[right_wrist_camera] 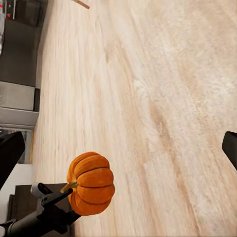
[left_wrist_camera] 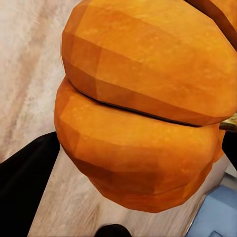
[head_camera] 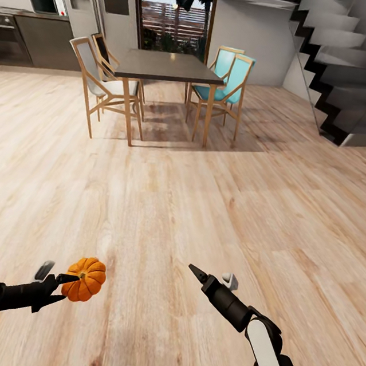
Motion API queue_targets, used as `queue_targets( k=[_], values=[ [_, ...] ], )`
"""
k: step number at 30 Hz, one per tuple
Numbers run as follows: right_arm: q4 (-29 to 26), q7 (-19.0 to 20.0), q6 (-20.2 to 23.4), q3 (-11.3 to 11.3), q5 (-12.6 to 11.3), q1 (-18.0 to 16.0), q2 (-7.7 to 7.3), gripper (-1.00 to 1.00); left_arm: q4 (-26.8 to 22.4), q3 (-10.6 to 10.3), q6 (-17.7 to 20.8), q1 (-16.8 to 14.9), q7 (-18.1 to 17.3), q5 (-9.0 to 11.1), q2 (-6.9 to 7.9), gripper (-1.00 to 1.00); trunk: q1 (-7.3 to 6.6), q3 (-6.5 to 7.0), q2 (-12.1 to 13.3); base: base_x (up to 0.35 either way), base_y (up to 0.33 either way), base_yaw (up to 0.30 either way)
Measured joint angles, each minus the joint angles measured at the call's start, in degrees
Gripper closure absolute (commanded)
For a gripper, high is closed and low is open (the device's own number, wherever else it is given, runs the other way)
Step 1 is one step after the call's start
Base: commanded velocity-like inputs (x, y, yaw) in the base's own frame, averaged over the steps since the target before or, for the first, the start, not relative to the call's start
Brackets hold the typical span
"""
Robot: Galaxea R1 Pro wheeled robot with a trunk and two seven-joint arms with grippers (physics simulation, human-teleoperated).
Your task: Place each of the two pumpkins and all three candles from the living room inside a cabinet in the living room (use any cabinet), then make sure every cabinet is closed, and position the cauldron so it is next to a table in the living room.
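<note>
Facing pale plank floor (head_camera: 204, 197) with a dark table (head_camera: 166, 66) and chairs (head_camera: 228, 82) ahead, stairs (head_camera: 342, 71) at right, kitchen units (head_camera: 35, 36) at far left. Left gripper (head_camera: 60, 283) clamped on a pumpkin (head_camera: 85, 279) – held clear above the floor. Right gripper (head_camera: 212, 276) holding nothing – fingers apart.

The pumpkin (head_camera: 84, 279) sits in the left tool (head_camera: 60, 275), with the dining table (head_camera: 163, 66) far ahead on the floor (head_camera: 204, 197).
</note>
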Motion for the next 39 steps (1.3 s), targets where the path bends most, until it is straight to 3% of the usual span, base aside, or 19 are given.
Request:
queue_targets(
  k=[16, 28, 39],
  values=[
    [0.0, 0.0, -0.1, 0.1, 0.1, 0.0, 0.00, -1.00, 0.0, 0.2, 0.0, 0.0, 0.0, -0.3, 0.09, 1.00, -0.41, 3.55, 0.2, 0.000, 0.000, 0.013],
    [0.0, 0.0, 0.0, 0.0, 0.1, 0.0, 0.00, -1.00, 0.0, 0.1, -0.1, 0.0, 0.0, -0.5, 0.07, 1.00, -0.72, 6.39, 0.4, 0.000, 0.000, 0.153],
    [0.0, 0.0, -0.1, 0.1, 0.1, 0.0, 0.04, -1.00, 0.0, -0.2, -0.5, 0.0, 0.3, -0.8, -0.12, 1.00, -0.72, 6.90, 0.4, 0.000, 0.000, 0.243]
  ],
)
